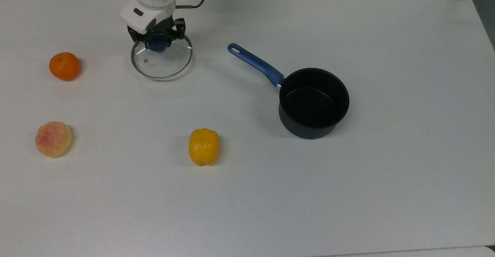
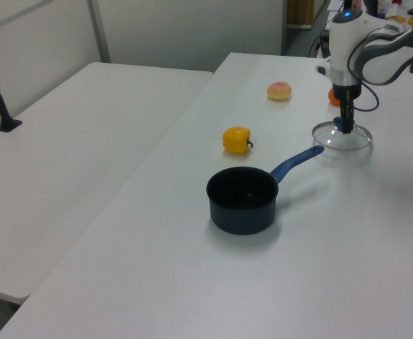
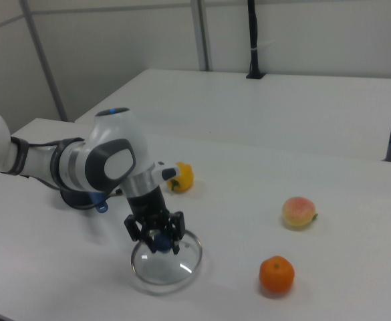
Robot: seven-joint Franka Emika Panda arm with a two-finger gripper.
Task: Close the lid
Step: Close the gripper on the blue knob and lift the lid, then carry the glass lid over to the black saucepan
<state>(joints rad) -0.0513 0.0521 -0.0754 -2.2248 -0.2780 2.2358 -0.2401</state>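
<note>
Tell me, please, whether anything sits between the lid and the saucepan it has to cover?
Nothing visible does. The gripper holds the lid by its knob, and the table between it and the saucepan is bare apart from the pan's own handle, pointing toward the lid. The pepper lies off that line.

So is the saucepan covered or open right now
Open. The saucepan shows its bare dark inside, and the lid is apart from it, its knob in the gripper.

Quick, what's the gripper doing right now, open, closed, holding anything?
Gripper: closed on the blue knob of the lid, which looks lifted slightly off the table.
</note>
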